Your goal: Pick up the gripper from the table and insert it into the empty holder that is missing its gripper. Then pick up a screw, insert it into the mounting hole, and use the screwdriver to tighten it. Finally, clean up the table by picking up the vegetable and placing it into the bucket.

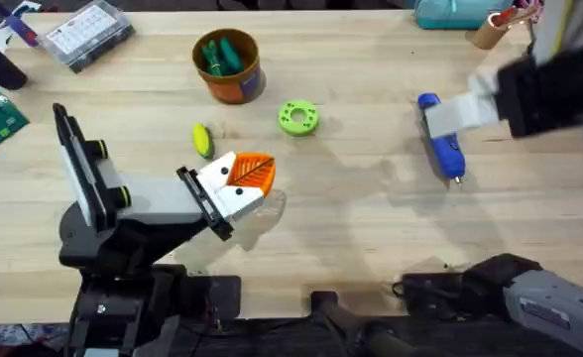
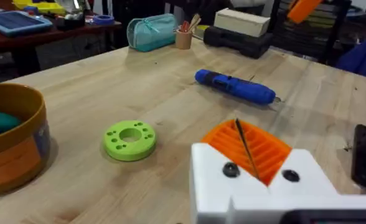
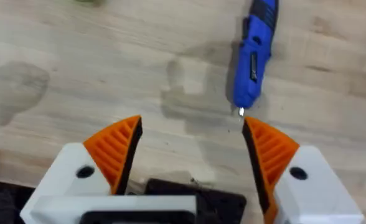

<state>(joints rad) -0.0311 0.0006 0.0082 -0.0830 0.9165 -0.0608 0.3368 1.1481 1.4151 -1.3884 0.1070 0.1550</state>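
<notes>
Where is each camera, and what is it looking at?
Overhead: above the table, looking down at the bucket and screwdriver; both arms show.
Left wrist: low, looking across the table past shut orange jaws.
Right wrist: looking down between open jaws.
All three views share the screwdriver.

On the wooden table (image 1: 351, 228), the left arm stands at the lower left, its white forearm reaching toward the middle and ending in white and orange fingers (image 1: 244, 180). Just beside that tip lies the vegetable (image 1: 202, 140), yellow with a green end. Farther back stands the bucket (image 1: 228, 66) with dark green pieces inside, and a bright green ring (image 1: 298, 117) lies between it and the screwdriver (image 1: 442, 144). The right arm's white gripper (image 1: 460, 112) hangs over the screwdriver's rear half, well clear of it.
</notes>
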